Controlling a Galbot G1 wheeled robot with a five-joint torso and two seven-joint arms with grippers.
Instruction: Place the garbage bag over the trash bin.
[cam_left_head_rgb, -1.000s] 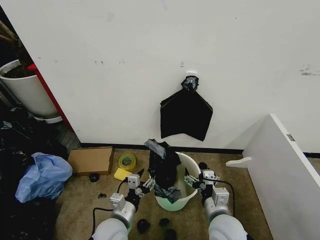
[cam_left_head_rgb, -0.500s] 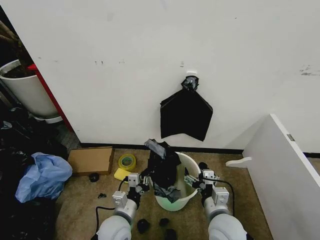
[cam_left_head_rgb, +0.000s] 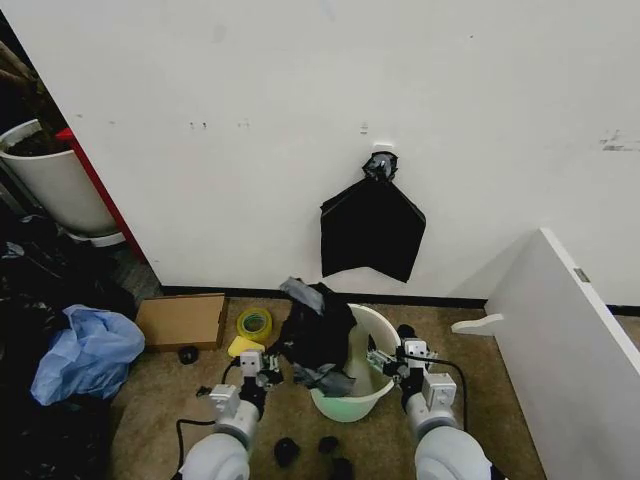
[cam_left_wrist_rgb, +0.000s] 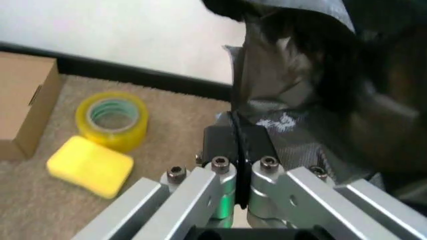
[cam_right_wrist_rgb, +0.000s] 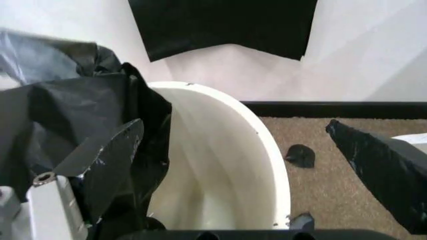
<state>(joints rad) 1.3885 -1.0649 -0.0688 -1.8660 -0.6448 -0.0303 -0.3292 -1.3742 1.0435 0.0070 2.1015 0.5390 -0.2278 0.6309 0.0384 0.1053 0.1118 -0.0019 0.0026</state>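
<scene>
The trash bin (cam_left_head_rgb: 372, 388) is an off-white bucket standing on the carpet by the wall, with its pale inner wall (cam_right_wrist_rgb: 220, 165) facing my right wrist camera. The garbage bag (cam_left_head_rgb: 317, 337), glossy, black and crumpled, bulges up out of the bin and spills over its left rim. My left gripper (cam_left_head_rgb: 268, 374) sits just left of the bin, shut on a fold of the bag (cam_left_wrist_rgb: 287, 115), the film pinched between its fingers (cam_left_wrist_rgb: 227, 142). At the bin's right rim my right gripper (cam_left_head_rgb: 384, 361) stands open, and the rim runs between its spread fingers (cam_right_wrist_rgb: 107, 152).
Left of the bin lie a yellow tape roll (cam_left_head_rgb: 254, 322), a yellow sponge (cam_left_head_rgb: 243, 347), a cardboard box (cam_left_head_rgb: 181, 320) and a pale blue plastic bag (cam_left_head_rgb: 88, 355). A flat black bag (cam_left_head_rgb: 372, 229) hangs on the wall. A white panel (cam_left_head_rgb: 565, 350) stands at the right. Small dark objects (cam_left_head_rgb: 287, 452) lie near my base.
My left gripper has drawn back to the left, pulling the bag's mass leftward over the bin's left rim. The right gripper has stayed put.
</scene>
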